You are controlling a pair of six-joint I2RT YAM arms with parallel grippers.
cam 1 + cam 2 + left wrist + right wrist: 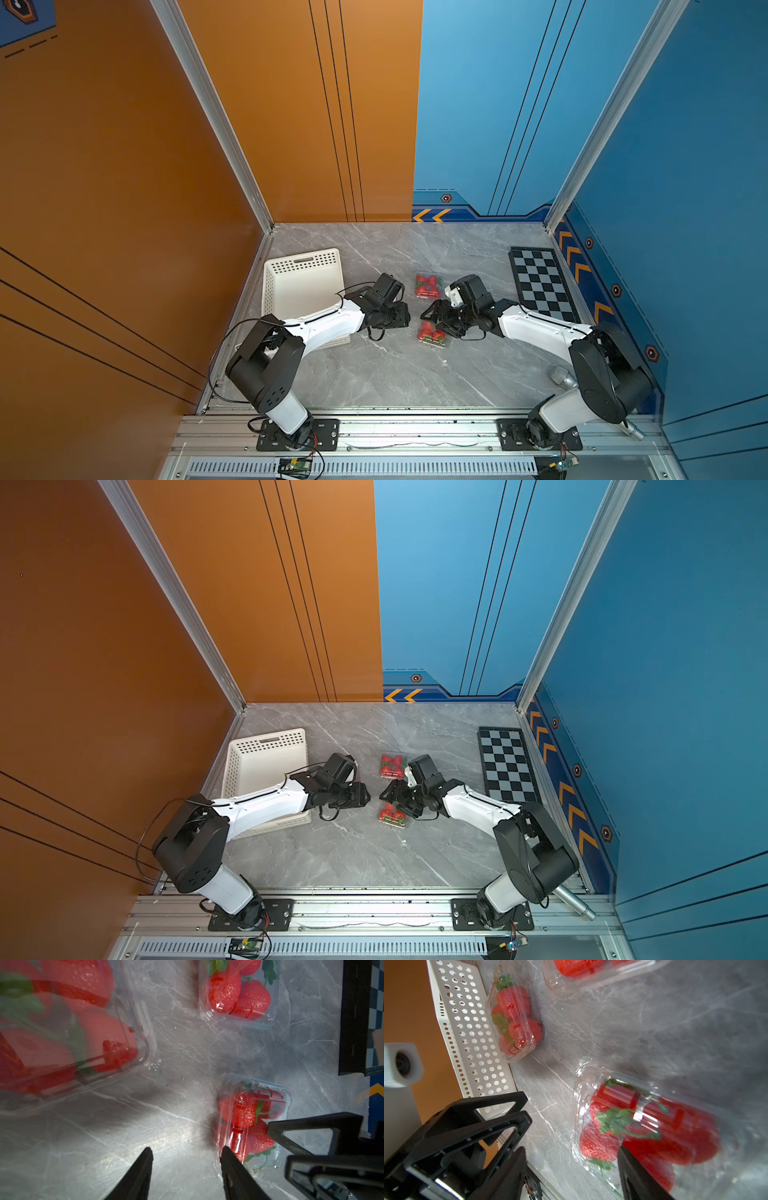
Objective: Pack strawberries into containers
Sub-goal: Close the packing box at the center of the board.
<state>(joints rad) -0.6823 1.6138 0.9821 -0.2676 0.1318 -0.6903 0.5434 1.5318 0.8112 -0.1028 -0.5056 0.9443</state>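
Left end effector [186, 1148], right end effector [571, 1148] parted (both empty); clear containers [286, 1097] hold glossy red strawberries [224, 991].

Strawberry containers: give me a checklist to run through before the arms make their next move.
1. Strawberries all boxed, none loose in view: ok.
2. Three containers in sight: ok.
3. Lids snapped shut: cannot tell.
4. Left gripper open, empty: ok.
5. Right gripper open, one finger over the nearest container; contact: cannot tell.
6. Clearance between the grippers: not ok, they look nearly tip to tip in both top views.
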